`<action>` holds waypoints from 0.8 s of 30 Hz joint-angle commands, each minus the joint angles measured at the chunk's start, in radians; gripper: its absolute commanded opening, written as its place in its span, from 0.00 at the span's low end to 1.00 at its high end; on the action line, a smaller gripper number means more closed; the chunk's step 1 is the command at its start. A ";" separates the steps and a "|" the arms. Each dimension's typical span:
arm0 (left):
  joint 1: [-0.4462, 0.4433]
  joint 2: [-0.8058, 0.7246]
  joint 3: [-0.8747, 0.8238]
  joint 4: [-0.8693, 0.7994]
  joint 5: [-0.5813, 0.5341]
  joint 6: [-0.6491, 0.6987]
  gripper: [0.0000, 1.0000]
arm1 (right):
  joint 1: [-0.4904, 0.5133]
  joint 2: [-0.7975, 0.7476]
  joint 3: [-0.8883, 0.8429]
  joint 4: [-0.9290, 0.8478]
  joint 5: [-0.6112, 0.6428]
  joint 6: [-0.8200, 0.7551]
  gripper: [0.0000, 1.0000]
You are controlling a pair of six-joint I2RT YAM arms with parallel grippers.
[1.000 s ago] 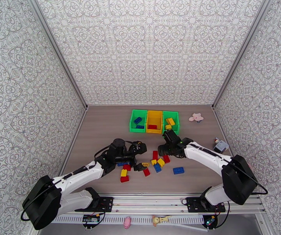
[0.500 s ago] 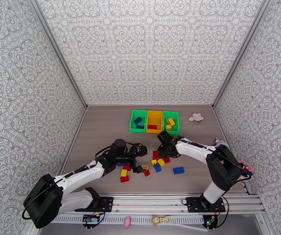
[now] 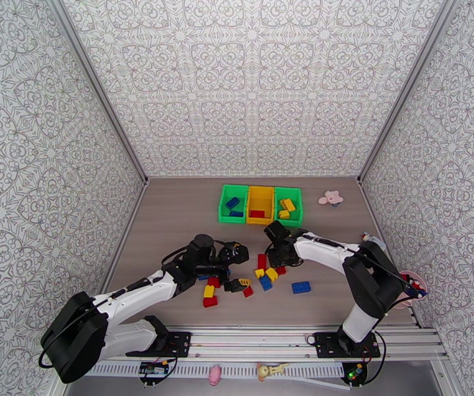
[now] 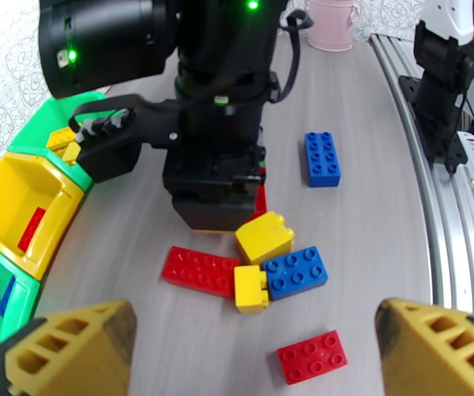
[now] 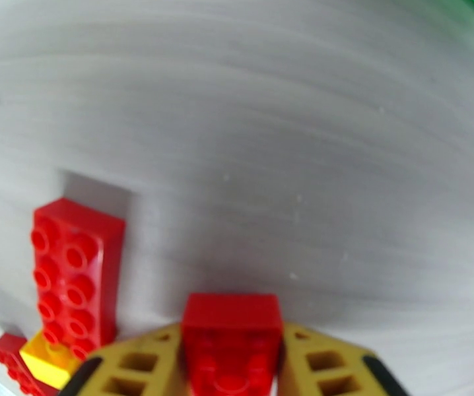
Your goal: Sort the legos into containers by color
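Nearest you, the left claw (image 4: 253,321) hangs low over the table (image 3: 171,219), jaws spread as wide as they go and nothing between them, its yellow fingertips (image 4: 72,348) sitting at the bottom corners of the left wrist view. Just ahead of it you're looking at the loose legos (image 4: 263,272). A short red brick (image 4: 311,356) comes first, then a blue brick (image 4: 295,272) touching a small yellow brick (image 4: 251,288). A long red brick (image 4: 201,270) lies alongside, and a chunky yellow brick (image 4: 265,236) is tilted just behind them. And there's your right claw (image 5: 232,364), down at the far side of that cluster. Check the right wrist view: its fingers (image 5: 138,364) are pressed in on both sides of a square red brick (image 5: 232,331), so it has that one gripped, with the long red brick lying just beside it. Off toward the right arm, well apart from the pile, a lone blue brick (image 3: 301,287) sits by itself. Further out you reach the containers (image 3: 261,189), three joined in a row. The left green bin (image 3: 222,206) has blue bricks in it, the yellow bin (image 3: 261,221) a red one, and the right green bin (image 3: 300,206) yellow ones. Past them to the right lies the pink flower toy (image 3: 331,197), and a pink cup (image 4: 333,21) stands far off by the rail.
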State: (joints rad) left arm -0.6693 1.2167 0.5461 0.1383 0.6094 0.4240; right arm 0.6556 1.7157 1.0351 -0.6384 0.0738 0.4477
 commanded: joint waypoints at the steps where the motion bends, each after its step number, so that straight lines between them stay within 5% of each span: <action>1: 0.005 0.009 0.018 0.018 0.017 -0.001 1.00 | 0.009 -0.045 0.014 -0.017 0.049 0.003 0.34; 14: 0.029 0.005 -0.016 0.171 -0.130 -0.136 1.00 | 0.008 -0.293 -0.044 0.328 0.213 -0.091 0.31; 24: 0.053 -0.004 -0.025 0.248 -0.249 -0.254 1.00 | -0.012 -0.052 0.182 0.531 0.200 -0.209 0.31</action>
State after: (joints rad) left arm -0.6231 1.2247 0.5320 0.3450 0.4091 0.2104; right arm 0.6525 1.5959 1.1351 -0.2008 0.2604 0.2962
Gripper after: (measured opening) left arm 0.996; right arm 0.308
